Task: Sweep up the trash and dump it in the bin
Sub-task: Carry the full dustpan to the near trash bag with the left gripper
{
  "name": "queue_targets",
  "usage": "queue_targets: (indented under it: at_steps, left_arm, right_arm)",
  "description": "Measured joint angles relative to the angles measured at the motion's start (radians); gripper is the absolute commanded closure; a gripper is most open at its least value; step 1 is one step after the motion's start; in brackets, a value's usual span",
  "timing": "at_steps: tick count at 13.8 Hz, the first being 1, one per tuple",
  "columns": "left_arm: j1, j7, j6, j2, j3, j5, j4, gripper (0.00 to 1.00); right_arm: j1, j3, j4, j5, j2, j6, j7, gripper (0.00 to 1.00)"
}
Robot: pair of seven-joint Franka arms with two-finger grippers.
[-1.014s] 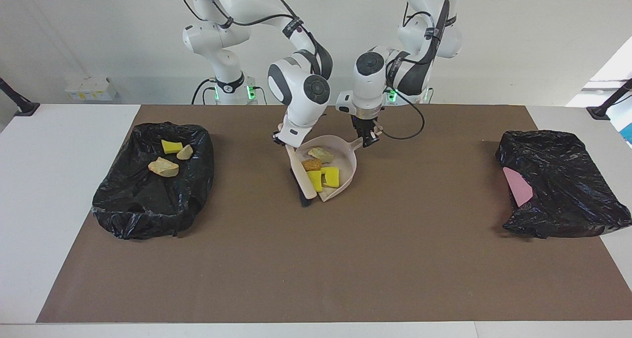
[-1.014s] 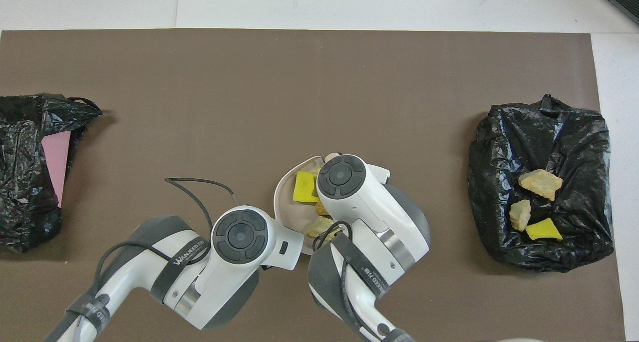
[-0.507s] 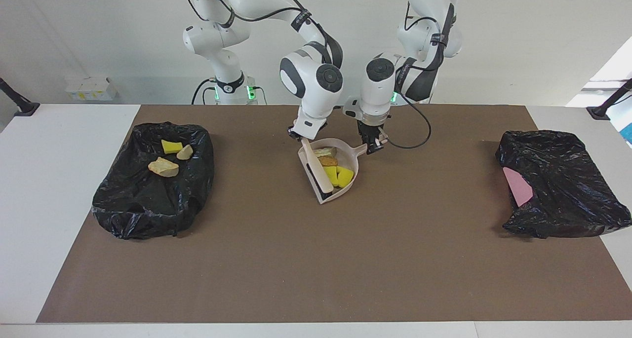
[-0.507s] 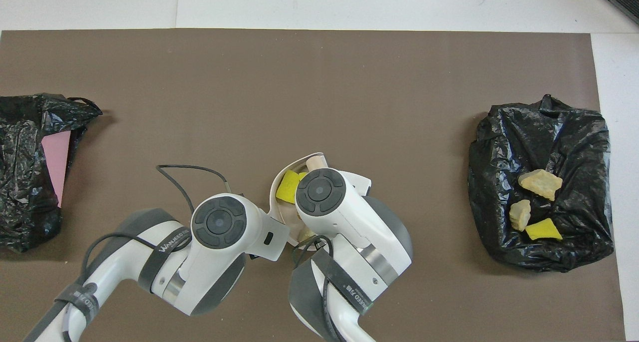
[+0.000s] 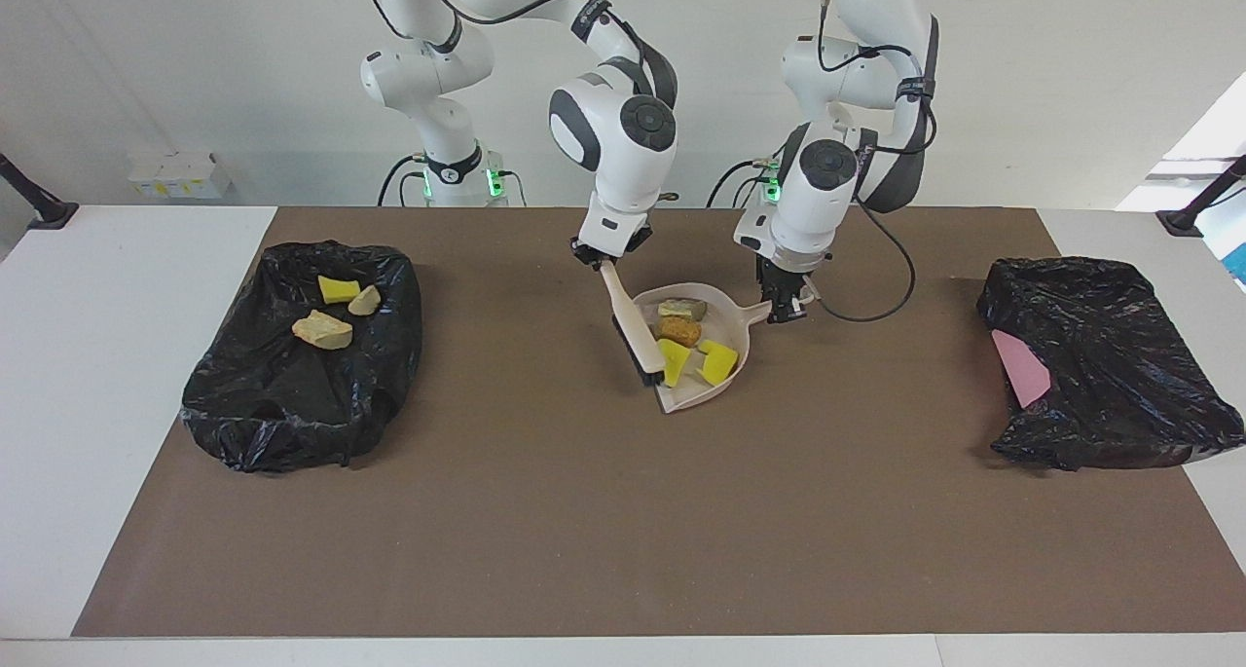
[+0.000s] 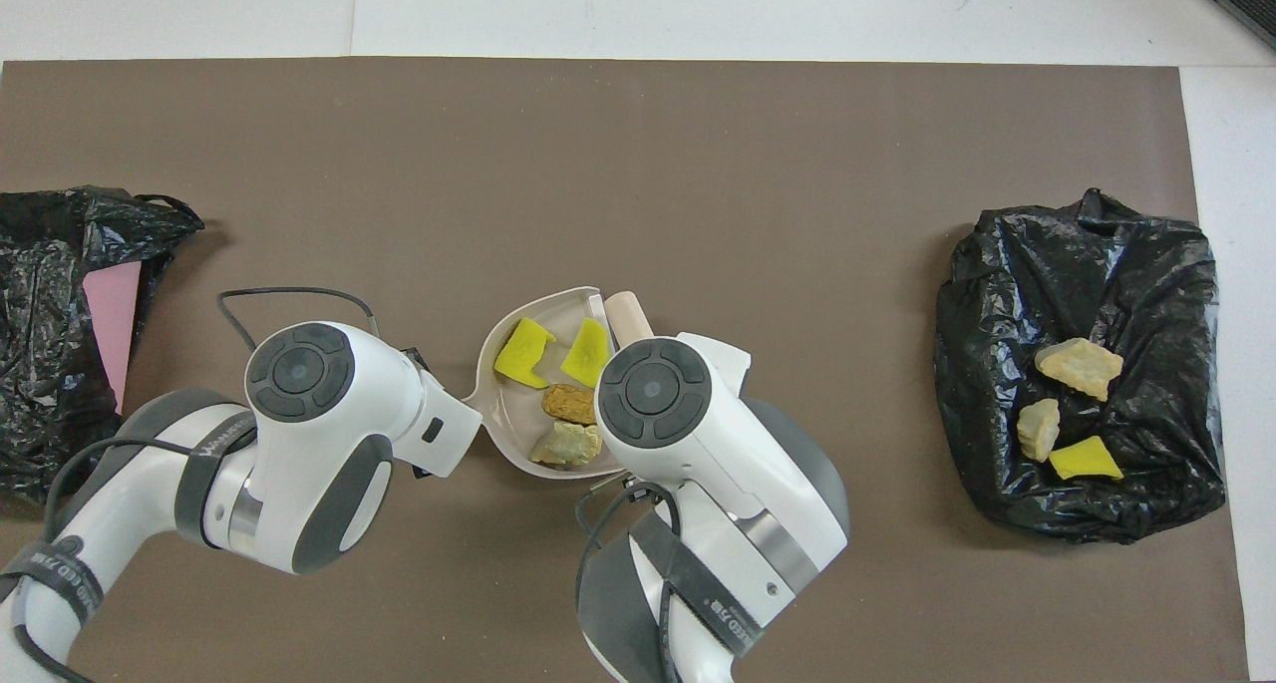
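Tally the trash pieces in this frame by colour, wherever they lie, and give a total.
Yellow foam chunks: 3, two in the dustpan at and, one in the bin bag at.
Tan or brown lumps: 4, at.
Total: 7.

3 yellow foam chunks (image 5: 717,362), 4 bread-like lumps (image 5: 678,331), 2 black bags (image 5: 302,355), 1 dustpan (image 5: 735,331), 1 brush (image 5: 633,331)

Beige dustpan (image 5: 732,309), 2 yellow foam chunks (image 5: 718,362), orange-brown lump (image 5: 679,331), black bags (image 5: 302,355), pink sheet (image 5: 1022,375), brown mat (image 5: 623,511)
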Motion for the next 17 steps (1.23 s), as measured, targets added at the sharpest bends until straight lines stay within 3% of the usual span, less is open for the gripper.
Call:
queue_targets:
  at_steps: [7,11,14,17]
  left_arm:
    - [0.179,0.324,-0.009,-0.005,0.004,-0.131,0.03,1.0]
    - [0.247,0.4,-0.15,-0.007,0.006,-0.139,0.163,1.0]
    - [0.301,0.433,-0.251,-0.006,0.008,-0.139,0.262,1.0]
    - [0.381,0.494,-0.345,0.017,0.012,-0.137,0.369,1.0]
  right_arm:
    - [0.0,-0.001,-0.009,0.031,-0.042,-0.002,0.14,1.0]
    - [0.022,0.007,-0.127,0.139,-0.108,0.086,0.22,1.0]
    - [0.124,0.009,-0.244,0.176,-0.179,0.13,0.33,1.0]
    - [0.256,0.012,-0.321,0.177,-0.193,0.216,0.479,1.0]
